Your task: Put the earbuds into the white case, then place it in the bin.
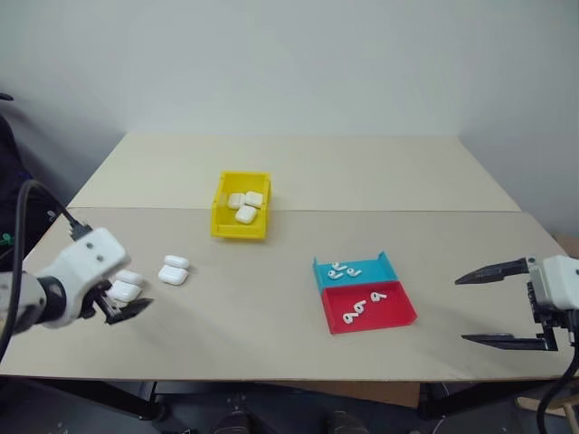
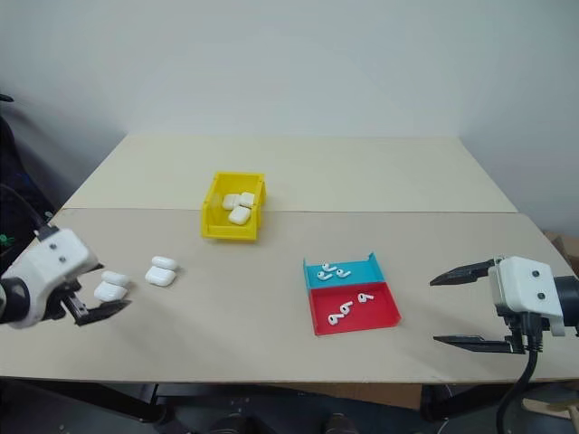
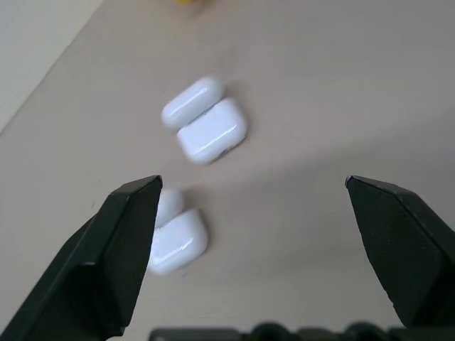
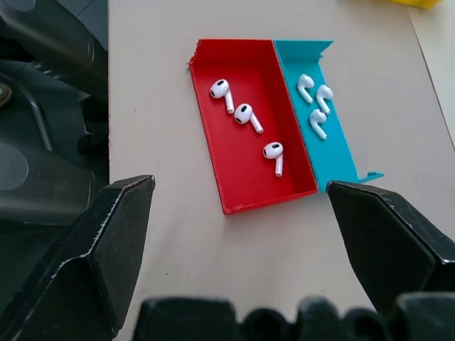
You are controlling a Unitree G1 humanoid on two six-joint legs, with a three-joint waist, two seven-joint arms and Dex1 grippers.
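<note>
Several earbuds [image 4: 244, 114] lie in a flat tray, three in its red half [image 1: 393, 309] and three in its teal half [image 1: 371, 269]. Two white cases rest on the table at the left, each showing two rounded halves side by side: one [image 1: 174, 269] nearer the middle, one [image 3: 174, 238] right by my left gripper [image 1: 127, 310]. That gripper is open, tilted down just in front of the nearer case and partly hiding it. My right gripper [image 1: 463, 309] hangs open to the right of the tray, holding nothing. The yellow bin [image 1: 240, 228] stands behind, with three white cases inside.
The table is made of two tan boards with a seam [image 1: 407, 211] running under the bin. Its front edge [image 1: 298, 378] lies close below both grippers. Dark equipment [image 1: 11, 181] stands past the table's left edge.
</note>
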